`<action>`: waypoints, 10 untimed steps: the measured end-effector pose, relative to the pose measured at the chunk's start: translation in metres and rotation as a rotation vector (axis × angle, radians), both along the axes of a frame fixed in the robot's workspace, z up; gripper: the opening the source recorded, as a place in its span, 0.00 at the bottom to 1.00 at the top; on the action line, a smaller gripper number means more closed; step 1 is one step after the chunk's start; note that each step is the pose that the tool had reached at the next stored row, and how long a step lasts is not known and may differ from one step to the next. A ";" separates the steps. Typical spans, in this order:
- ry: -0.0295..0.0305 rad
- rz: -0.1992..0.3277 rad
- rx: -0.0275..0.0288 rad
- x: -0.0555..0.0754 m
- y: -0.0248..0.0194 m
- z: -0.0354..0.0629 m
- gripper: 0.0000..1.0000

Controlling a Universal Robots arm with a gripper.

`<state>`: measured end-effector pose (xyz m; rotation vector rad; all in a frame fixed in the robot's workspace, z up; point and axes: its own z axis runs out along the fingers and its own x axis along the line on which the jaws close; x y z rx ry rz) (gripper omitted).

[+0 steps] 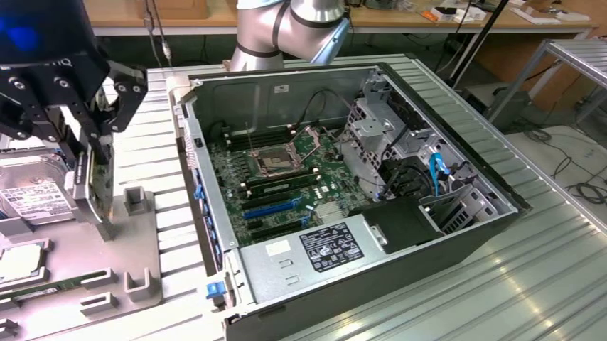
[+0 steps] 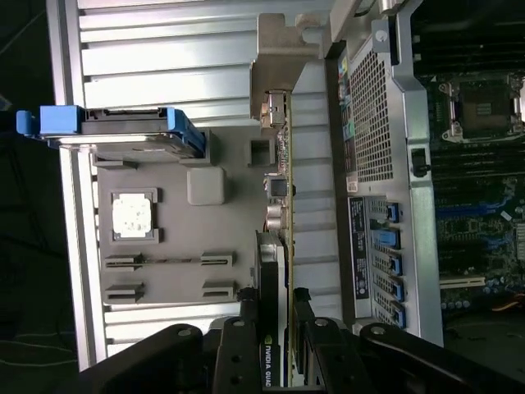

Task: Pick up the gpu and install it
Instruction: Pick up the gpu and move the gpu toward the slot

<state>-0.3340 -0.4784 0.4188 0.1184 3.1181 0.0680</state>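
Well, the fingers (image 2: 302, 305) are pinched narrow on the gpu (image 2: 273, 263), one on each flat side, and the card stands on edge over the grey parts tray (image 2: 238, 176). A hard drive (image 1: 28, 199) lies in that tray close by. The open computer case (image 1: 284, 92) sits beside the tray on the ribbed metal desk (image 1: 531, 284), towards the exterior view's right.

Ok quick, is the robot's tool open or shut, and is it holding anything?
Tool: closed on the gpu, pinching the card from both sides at the grey tray.
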 end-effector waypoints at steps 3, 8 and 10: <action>0.0007 0.000 0.0000 0.000 0.0000 0.0104 0.27; 0.0013 0.000 0.0001 0.000 0.0000 0.0245 0.27; 0.0012 0.000 0.0002 0.000 0.0000 0.0244 0.27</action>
